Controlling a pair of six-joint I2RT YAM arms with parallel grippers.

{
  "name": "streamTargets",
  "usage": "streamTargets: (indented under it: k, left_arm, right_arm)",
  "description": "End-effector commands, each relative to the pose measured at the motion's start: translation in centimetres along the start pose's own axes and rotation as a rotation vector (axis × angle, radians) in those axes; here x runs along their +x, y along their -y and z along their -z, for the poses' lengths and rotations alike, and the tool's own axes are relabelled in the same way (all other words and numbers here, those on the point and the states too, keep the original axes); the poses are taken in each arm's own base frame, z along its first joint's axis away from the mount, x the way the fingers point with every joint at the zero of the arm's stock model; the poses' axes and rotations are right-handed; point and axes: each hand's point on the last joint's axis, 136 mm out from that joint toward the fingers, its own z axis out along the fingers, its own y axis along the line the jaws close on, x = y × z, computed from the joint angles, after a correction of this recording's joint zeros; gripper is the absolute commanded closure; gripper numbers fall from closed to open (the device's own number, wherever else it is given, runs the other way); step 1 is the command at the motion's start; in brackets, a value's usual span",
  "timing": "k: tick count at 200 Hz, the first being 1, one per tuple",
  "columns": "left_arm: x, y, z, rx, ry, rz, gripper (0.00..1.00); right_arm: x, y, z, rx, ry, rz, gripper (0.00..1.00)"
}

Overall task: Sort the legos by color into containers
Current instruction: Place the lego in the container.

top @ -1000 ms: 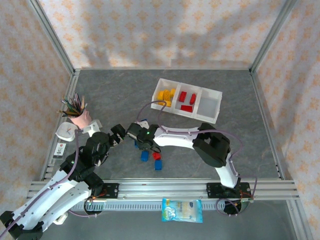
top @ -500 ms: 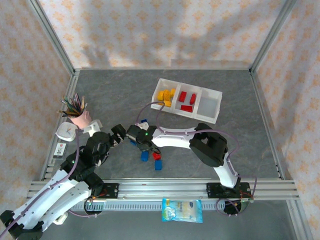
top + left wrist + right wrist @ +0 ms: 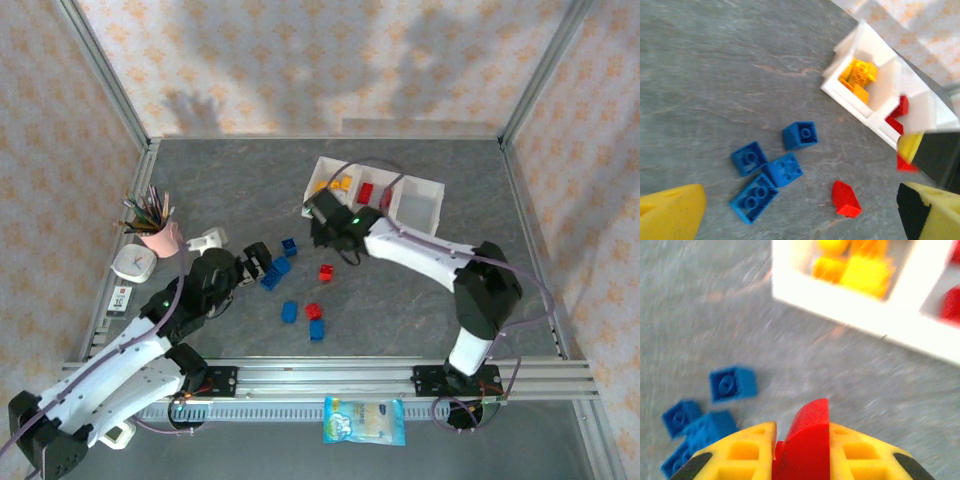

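The white tray (image 3: 418, 228) has yellow legos (image 3: 337, 186) in its left compartment, red ones (image 3: 365, 191) in the middle and a bare right one. My right gripper (image 3: 322, 213) hovers at the tray's near-left corner, shut on a red lego (image 3: 807, 440) between its yellow fingers (image 3: 735, 455). My left gripper (image 3: 262, 266) is open, well above a cluster of blue legos (image 3: 783, 169), with a loose red lego (image 3: 846, 198) to their right. More legos lie nearer the arms: blue (image 3: 289, 312), red (image 3: 313, 311), blue (image 3: 316, 329).
A pink cup of pencils (image 3: 160, 236), a white clock (image 3: 132, 264) and a small card (image 3: 121, 299) stand at the left edge. A snack packet (image 3: 364, 420) lies in front of the rail. Patterned walls close in the table.
My right gripper shut on a red lego near the table's middle and carried it up and right to the tray's corner. My left arm reached forward to the blue legos.
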Motion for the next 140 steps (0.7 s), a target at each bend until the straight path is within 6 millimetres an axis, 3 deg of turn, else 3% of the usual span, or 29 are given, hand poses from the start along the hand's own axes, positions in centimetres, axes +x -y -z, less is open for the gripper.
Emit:
streamTargets:
  k: [1,24,46,92,123,140]
  left_arm:
    - [-1.3,4.8,-0.8,0.156,-0.002,-0.029,0.01]
    - [-1.2,7.1,-2.4,0.211,-0.033,-0.057,0.01]
    - [-1.3,8.8,-3.5,0.249,-0.044,-0.07,0.01]
    - [-1.6,9.6,-5.3,0.231,-0.038,-0.099,0.01]
    - [-1.6,9.4,-5.7,0.224,-0.028,-0.088,0.01]
    - [-1.7,9.3,-5.7,0.223,-0.028,-0.085,0.01]
  right_arm:
    - [-3.4,4.7,0.4,0.077,0.063,-0.055,0.82]
    - [-7.1,8.8,-0.2,0.179,0.14,-0.109,0.81]
    - [-9.0,11.7,-2.7,0.201,0.137,-0.16,0.81]
    - [-12.2,14.6,-7.4,0.324,0.139,-0.139,0.79]
    - [-12.3,16.1,-9.6,0.352,0.119,-0.159,0.76]
    - [-12.5,16.3,-9.8,0.358,0.115,-0.158,0.72]
